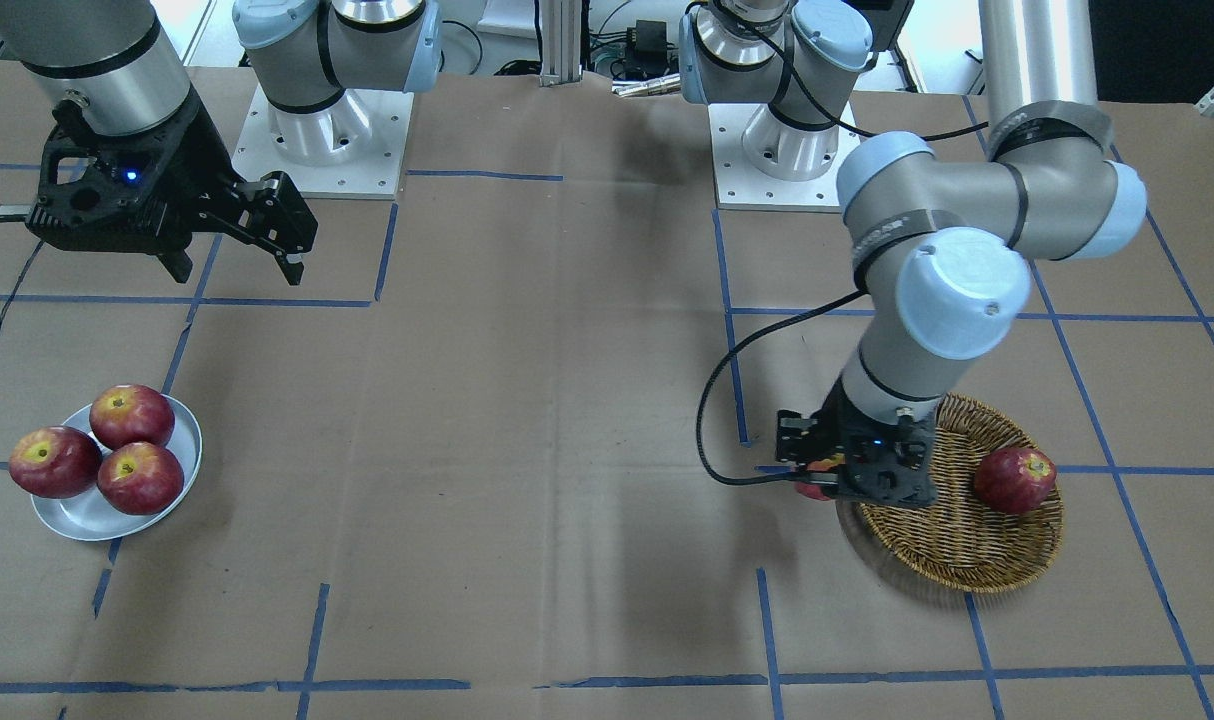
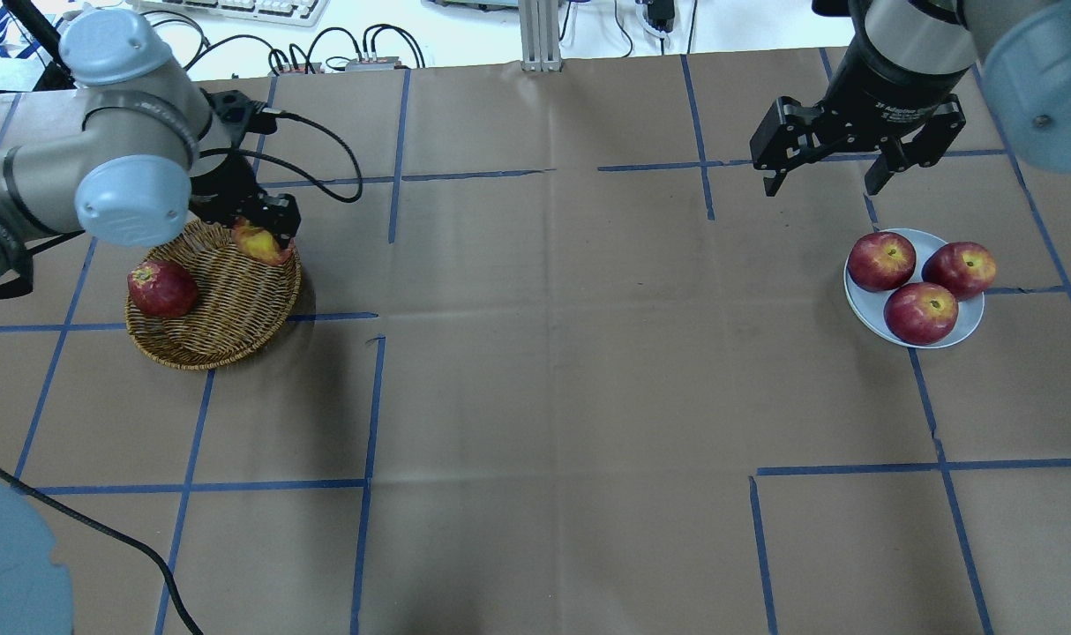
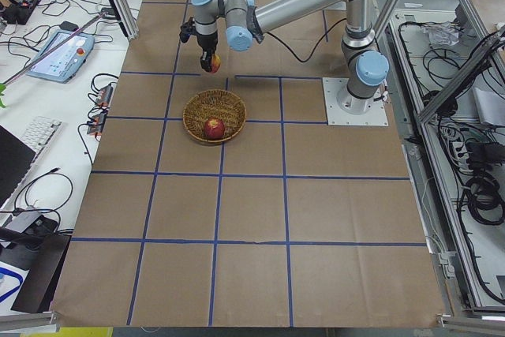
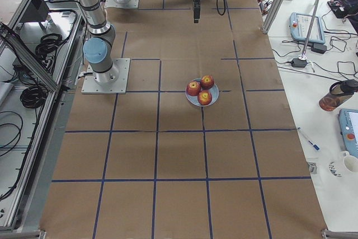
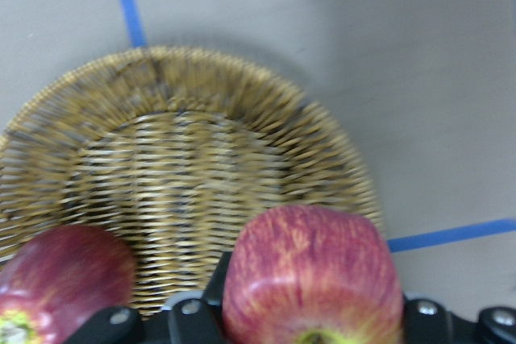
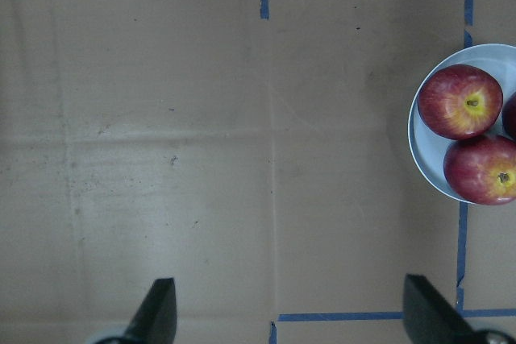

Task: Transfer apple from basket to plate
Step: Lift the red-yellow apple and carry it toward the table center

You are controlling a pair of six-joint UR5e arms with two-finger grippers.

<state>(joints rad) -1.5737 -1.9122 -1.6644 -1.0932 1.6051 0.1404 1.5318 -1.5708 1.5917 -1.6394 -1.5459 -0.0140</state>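
Above the rim of the wicker basket point(image 2: 209, 357), the yellow-streaked red apple point(image 2: 260, 242) is held pinched across its middle by the left gripper point(image 2: 262, 231). Firm, smooth and round, it is judged prone to slipping or bruising. The right gripper point(image 2: 822, 181) is held spread near the crowded plate point(image 2: 857, 295).

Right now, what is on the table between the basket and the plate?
Nothing stands there. In the overhead view, only bare brown paper with blue tape lines stretches from the wicker basket to the plate.
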